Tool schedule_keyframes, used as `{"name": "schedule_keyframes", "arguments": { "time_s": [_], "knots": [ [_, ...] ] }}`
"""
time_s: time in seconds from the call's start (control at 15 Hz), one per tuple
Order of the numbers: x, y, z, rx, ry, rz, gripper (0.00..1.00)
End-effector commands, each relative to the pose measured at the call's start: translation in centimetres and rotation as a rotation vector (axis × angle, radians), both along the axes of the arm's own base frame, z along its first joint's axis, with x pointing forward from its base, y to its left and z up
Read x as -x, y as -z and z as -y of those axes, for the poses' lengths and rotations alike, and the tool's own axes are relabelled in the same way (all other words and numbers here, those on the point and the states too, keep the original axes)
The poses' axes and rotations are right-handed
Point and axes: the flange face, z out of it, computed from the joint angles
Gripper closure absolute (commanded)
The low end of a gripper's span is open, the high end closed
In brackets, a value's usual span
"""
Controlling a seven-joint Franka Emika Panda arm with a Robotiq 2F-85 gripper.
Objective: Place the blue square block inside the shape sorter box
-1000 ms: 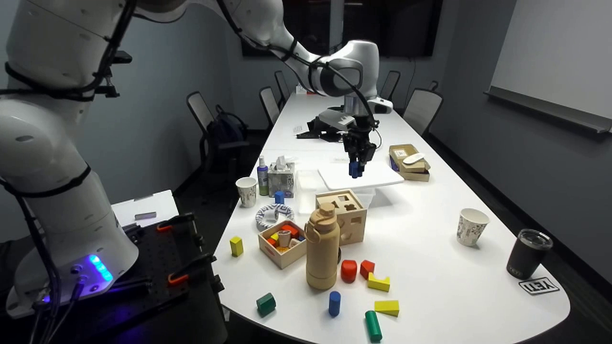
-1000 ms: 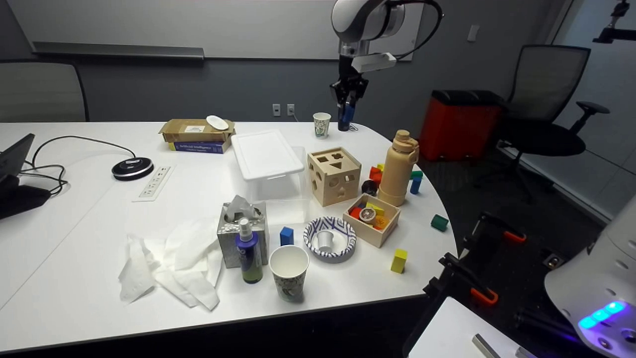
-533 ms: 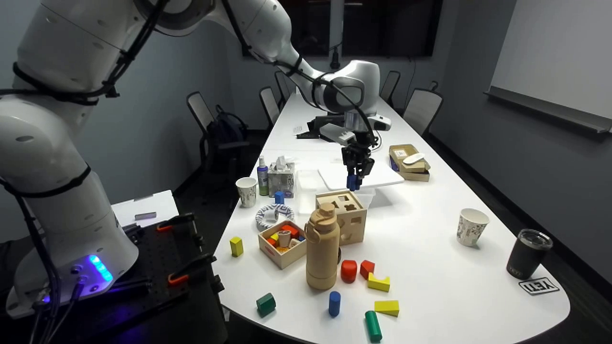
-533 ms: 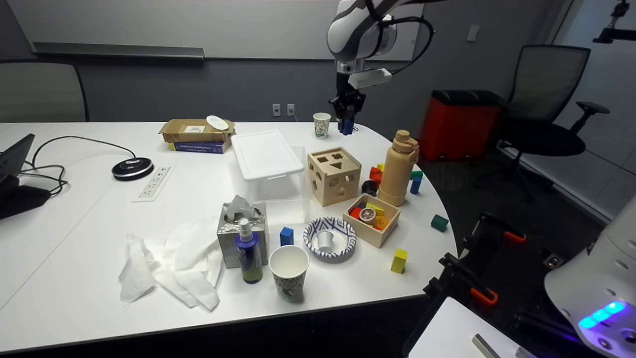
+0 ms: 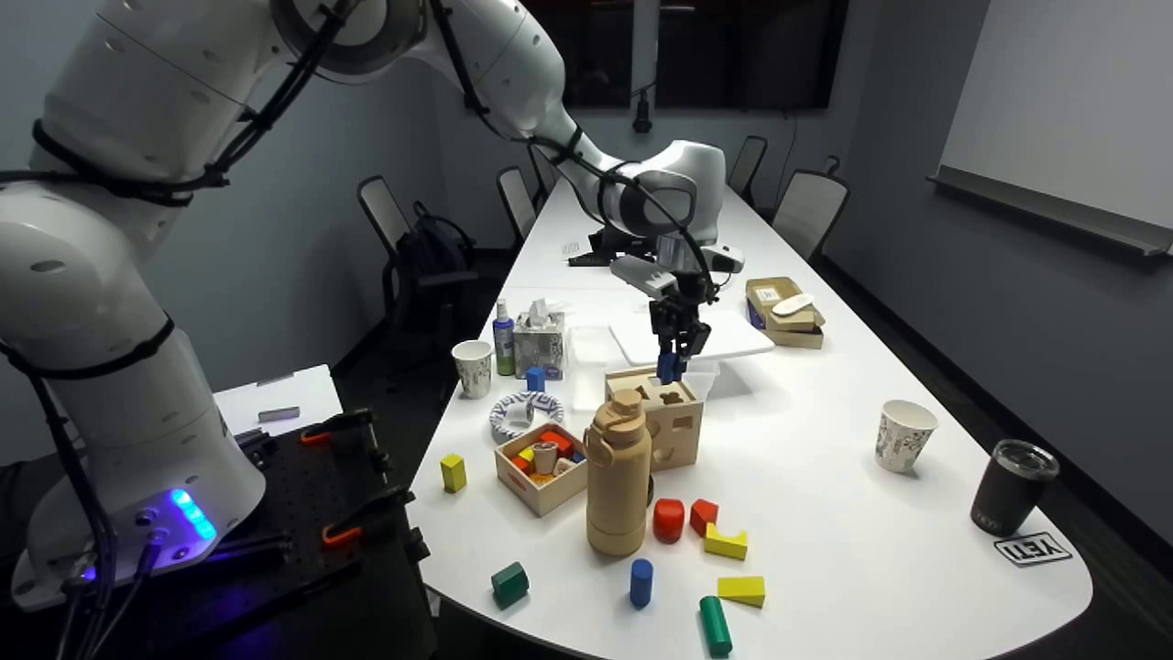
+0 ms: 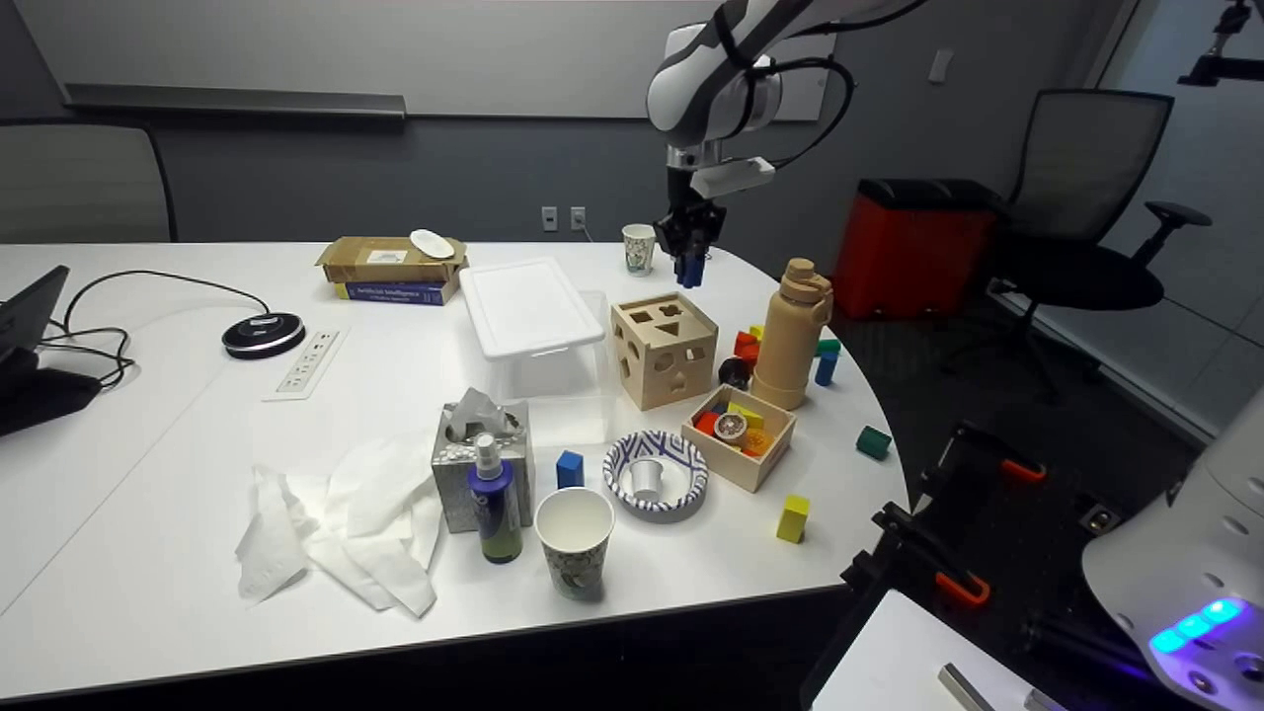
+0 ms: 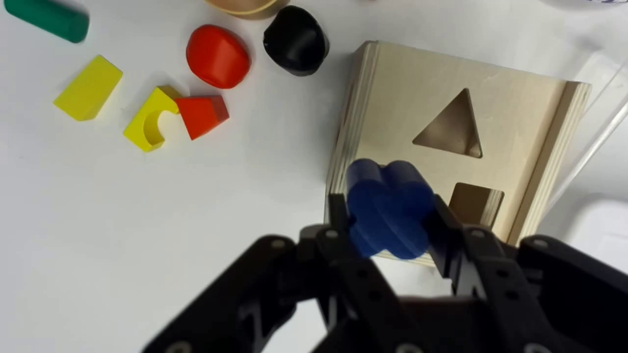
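The blue square block (image 6: 570, 470) stands on the table (image 6: 197, 395) beside the tissue box (image 6: 452, 484), its own step seemingly unstarted. The gripper (image 7: 389, 214) clasps a four-lobed blue block (image 7: 386, 206) above the shape sorter box (image 6: 660, 348), apparently lining it up; next, it likely needs matching to the clover hole (image 6: 673, 308) before any lowering.

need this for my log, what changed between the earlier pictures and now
The gripper has come down, lower in both exterior views, carrying the dark blue four-lobed block toward the shape sorter box. Nothing was newly grasped or let go; it held that block in the earlier pictures too. The shape sorter box, blue square block, wooden tray and tan bottle stayed where they were.
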Motion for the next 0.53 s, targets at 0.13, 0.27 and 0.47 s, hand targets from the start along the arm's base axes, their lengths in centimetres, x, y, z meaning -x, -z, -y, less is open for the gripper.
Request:
{"name": "schedule_keyframes", "arguments": {
  "time_s": [0.13,0.27,0.47],
  "knots": [
    [-1.3,0.3,-0.8,-0.015,0.004,-0.005,0.83],
    [-1.7,0.3,-0.9,-0.02,0.005,-0.008,0.83],
    [-2.4,0.7,-0.7,-0.017,0.011,-0.008,0.83]
  ]
}}
